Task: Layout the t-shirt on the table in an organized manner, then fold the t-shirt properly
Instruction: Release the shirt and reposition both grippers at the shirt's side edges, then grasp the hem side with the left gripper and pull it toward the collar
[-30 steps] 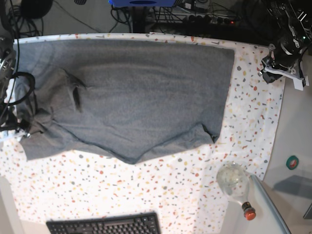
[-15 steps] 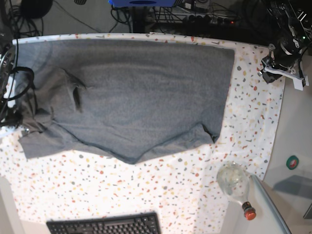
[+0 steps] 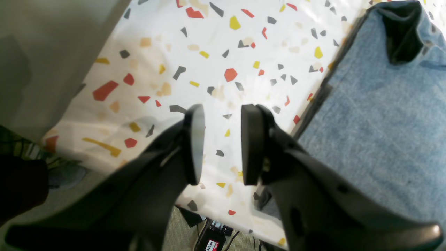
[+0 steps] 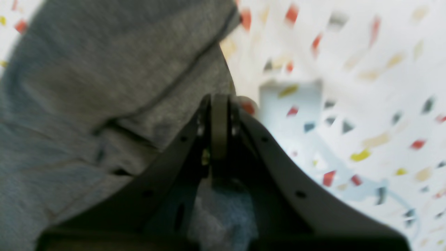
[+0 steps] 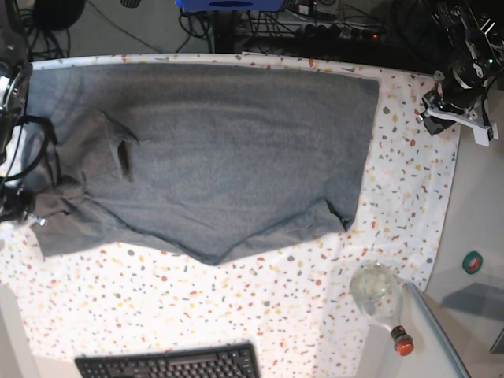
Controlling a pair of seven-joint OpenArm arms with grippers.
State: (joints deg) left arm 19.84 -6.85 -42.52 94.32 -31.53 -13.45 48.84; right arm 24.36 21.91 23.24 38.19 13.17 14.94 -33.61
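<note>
The grey t-shirt (image 5: 228,150) lies spread across the speckled table (image 5: 236,307), with its neck opening (image 5: 124,153) toward the left. My right gripper (image 4: 219,125) is shut, pinching the sleeve's hemmed edge (image 4: 146,104); in the base view it sits at the table's left edge (image 5: 31,211), where the sleeve is bunched. My left gripper (image 3: 222,144) hovers open and empty over bare table cloth (image 3: 226,52) by the shirt's bottom hem (image 3: 376,122). In the base view that left gripper (image 5: 442,110) is at the far right corner.
A round glass bottle (image 5: 376,293) with a red cap (image 5: 403,344) lies at the front right. A black keyboard (image 5: 169,364) sits at the front edge. A green tape roll (image 5: 472,262) rests on the grey side surface (image 5: 480,197). Cables crowd the back.
My right gripper has closed on the left sleeve, and the sleeve's corner has stayed almost where it was. The left arm has not moved.
</note>
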